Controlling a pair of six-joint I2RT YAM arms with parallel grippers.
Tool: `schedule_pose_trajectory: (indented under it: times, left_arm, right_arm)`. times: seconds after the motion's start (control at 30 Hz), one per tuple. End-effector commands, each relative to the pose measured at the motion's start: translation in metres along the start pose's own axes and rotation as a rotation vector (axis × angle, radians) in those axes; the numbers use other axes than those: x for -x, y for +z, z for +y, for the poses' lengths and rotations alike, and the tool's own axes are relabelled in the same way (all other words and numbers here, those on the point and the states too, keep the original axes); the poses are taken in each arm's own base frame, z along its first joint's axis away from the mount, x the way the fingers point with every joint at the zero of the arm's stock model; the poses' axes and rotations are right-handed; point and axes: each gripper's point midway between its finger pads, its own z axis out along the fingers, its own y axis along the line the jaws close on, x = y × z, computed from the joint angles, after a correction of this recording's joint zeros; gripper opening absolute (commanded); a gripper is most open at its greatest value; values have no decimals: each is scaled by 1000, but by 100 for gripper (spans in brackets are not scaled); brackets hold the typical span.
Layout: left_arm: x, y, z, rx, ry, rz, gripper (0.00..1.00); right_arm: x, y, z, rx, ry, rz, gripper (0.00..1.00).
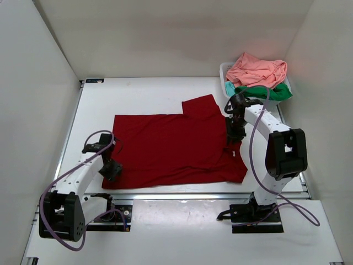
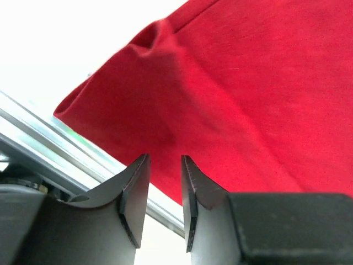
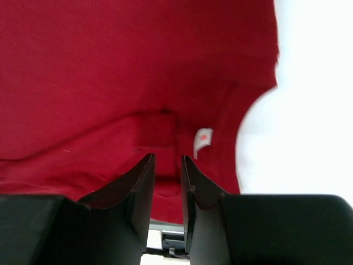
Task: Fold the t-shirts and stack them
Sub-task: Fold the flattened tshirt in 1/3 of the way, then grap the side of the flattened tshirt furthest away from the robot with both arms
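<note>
Shirts number four. One dark red t-shirt (image 1: 171,149) lies spread flat on the white table (image 1: 138,94) between the two arms. One salmon pink t-shirt (image 1: 256,69), one green t-shirt (image 1: 265,91) and one teal t-shirt are heaped in the single white basket (image 1: 225,69), just beyond the right arm. The left gripper (image 1: 112,169) hovers over the spread shirt's near left corner. The right gripper (image 1: 234,135), jaws narrow, hovers above its collar edge.

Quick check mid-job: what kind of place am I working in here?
Probably a lab test cell, not a home: plain white walls box in a white table, two arms are bolted at its near edge, and a basket of shirts sits far right.
</note>
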Motion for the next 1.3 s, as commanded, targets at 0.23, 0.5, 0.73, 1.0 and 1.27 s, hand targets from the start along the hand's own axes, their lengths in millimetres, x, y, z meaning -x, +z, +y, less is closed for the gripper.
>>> schedule_pose_trajectory:
  times: [0.23, 0.5, 0.73, 1.0, 1.27]
  left_arm:
    - [71, -37, -76, -192, -34, -94, 44]
    - [192, -3, -169, -246, 11, -279, 47]
    - [249, 21, -213, -206, 68, -340, 47]
    - [269, 35, -231, -225, 63, -359, 48]
    - [272, 39, -246, -286, 53, -353, 50]
  right_arm:
    - [82, -30, 52, 171, -32, -226, 35]
    - [150, -56, 87, 255, -88, -399, 35]
    - [162, -51, 104, 290, -118, -407, 36]
    - [168, -37, 106, 292, -114, -369, 36]
    - [174, -28, 106, 285, -120, -354, 36]
